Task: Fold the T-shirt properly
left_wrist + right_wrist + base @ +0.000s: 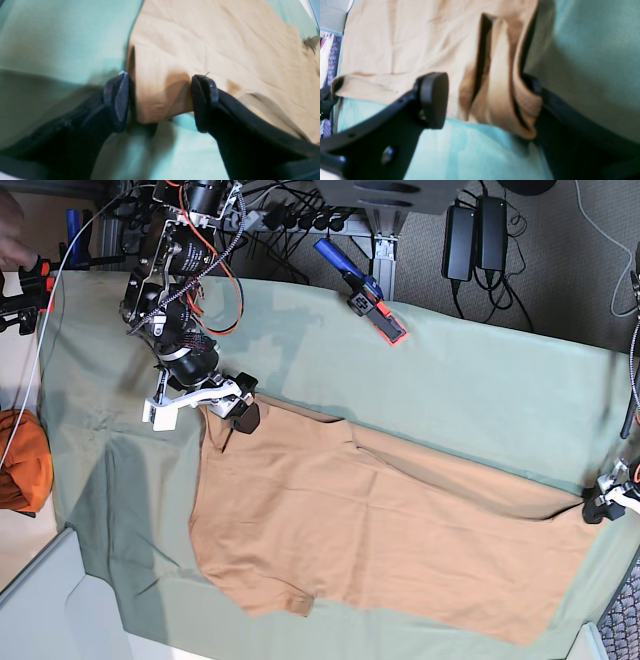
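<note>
T-shirt (390, 540) lies flat across the counter's (480, 380) near half; we keep both sets of fingers (122, 97) spread wide over opposite corners, gripping nothing, probably to pinch those corners for folding.

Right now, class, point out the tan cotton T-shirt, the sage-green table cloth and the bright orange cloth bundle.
tan cotton T-shirt (400, 530), base view, middle of its body.
sage-green table cloth (480, 380), base view, bare stretch above the shirt.
bright orange cloth bundle (20, 465), base view, its centre, at the left edge.
</note>
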You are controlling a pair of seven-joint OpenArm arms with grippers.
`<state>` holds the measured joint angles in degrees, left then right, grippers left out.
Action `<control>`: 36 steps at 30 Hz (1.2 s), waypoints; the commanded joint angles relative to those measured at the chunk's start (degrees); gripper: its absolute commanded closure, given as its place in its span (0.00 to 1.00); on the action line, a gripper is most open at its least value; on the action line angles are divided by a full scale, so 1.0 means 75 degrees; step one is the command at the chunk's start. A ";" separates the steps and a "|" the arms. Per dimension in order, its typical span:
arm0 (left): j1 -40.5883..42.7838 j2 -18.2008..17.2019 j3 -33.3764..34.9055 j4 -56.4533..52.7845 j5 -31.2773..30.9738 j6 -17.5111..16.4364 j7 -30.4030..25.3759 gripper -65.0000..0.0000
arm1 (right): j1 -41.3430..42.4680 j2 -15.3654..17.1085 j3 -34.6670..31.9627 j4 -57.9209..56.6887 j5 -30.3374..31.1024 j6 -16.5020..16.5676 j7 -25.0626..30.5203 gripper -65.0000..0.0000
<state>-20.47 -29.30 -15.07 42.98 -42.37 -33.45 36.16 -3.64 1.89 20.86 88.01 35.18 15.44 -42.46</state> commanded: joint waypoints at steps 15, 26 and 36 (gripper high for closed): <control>-0.0184 -0.0119 -0.0035 0.0102 0.0178 -0.0099 -0.0326 0.98 | 0.0038 -0.0003 -0.0044 0.0050 0.0361 0.0580 -0.0227 1.00; -0.0192 -0.0341 -0.0035 0.0111 -0.0513 -0.0873 0.0099 1.00 | 0.0035 0.0015 -0.0041 0.0052 0.0519 0.0863 -0.0329 1.00; -0.0189 -0.0551 -0.0035 0.0111 -0.1480 -0.0873 0.1122 1.00 | -0.0003 0.0219 -0.0041 0.0216 0.0656 0.0982 -0.0469 1.00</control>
<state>-20.49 -31.99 -15.07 43.00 -52.58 -38.41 45.47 -4.14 3.07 20.58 88.42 39.13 16.47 -46.59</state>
